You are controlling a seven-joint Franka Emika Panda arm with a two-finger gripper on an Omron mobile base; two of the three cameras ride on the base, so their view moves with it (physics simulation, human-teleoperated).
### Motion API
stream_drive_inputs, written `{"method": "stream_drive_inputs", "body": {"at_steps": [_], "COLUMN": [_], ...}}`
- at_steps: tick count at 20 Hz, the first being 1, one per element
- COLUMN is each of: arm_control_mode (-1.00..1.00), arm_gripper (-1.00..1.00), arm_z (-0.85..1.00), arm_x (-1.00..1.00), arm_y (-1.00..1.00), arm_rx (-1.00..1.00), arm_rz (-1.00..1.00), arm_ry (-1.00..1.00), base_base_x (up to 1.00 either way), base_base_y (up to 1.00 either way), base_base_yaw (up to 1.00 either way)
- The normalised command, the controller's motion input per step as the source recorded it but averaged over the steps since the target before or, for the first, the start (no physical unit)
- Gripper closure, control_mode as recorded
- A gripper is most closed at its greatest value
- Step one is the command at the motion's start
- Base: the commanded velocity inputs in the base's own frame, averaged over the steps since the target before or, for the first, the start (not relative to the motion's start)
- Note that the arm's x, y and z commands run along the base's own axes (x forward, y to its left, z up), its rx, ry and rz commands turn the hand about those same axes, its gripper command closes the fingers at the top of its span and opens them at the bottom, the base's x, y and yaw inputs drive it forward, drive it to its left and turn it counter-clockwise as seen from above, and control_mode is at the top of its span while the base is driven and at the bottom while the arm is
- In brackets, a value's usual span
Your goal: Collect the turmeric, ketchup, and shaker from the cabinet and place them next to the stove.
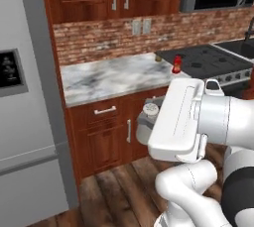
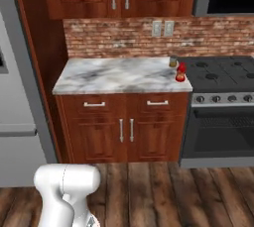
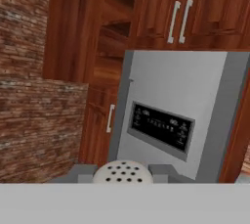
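The fingers (image 3: 123,178) are closed on the shaker (image 3: 123,173), whose pale perforated cap sits between the two grey tips at the bottom of the hand view; in the left base view the same shaker (image 1: 149,108) peeks out just past the white hand, its round top showing above a grey body. Beyond the fingers in the hand view stands a grey refrigerator (image 3: 195,100) with a dark control panel, and to one side of it the reddish-brown cabinet (image 3: 105,61) with its open shelf niche and a pale bar handle (the view is rolled, so its sides are not the room's). Well away from the fingers, across the marbled surface (image 1: 109,77), the ketchup (image 1: 177,64) stands upright at the edge nearest the stove (image 1: 208,60), just beside the black cooktop. In the right base view the ketchup (image 2: 181,72) is again at that corner of the surface (image 2: 119,75), and the turmeric (image 2: 173,61) sits close behind it, also next to the stove (image 2: 223,72). Both bottles are apart from each other, though near.
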Motion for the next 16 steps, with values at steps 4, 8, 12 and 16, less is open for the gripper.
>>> {"method": "stream_drive_inputs", "body": {"at_steps": [4, 8, 12, 16], "arm_control_mode": [1.0, 1.0, 1.0, 1.0], "arm_gripper": [1.0, 1.0, 1.0, 1.0], "arm_z": [0.0, 0.0, 0.0, 0.0], "arm_x": [0.0, 0.0, 0.0, 0.0], "arm_y": [0.0, 0.0, 0.0, 0.0], "arm_rx": [0.0, 0.0, 0.0, 0.0], "arm_rz": [0.0, 0.0, 0.0, 0.0], "arm_ry": [0.0, 0.0, 0.0, 0.0], "base_base_x": [0.31, 0.48, 0.64, 0.84], "base_base_y": [-0.97, -0.87, -0.73, -0.51], "base_base_yaw": [0.0, 0.0, 0.0, 0.0]}}
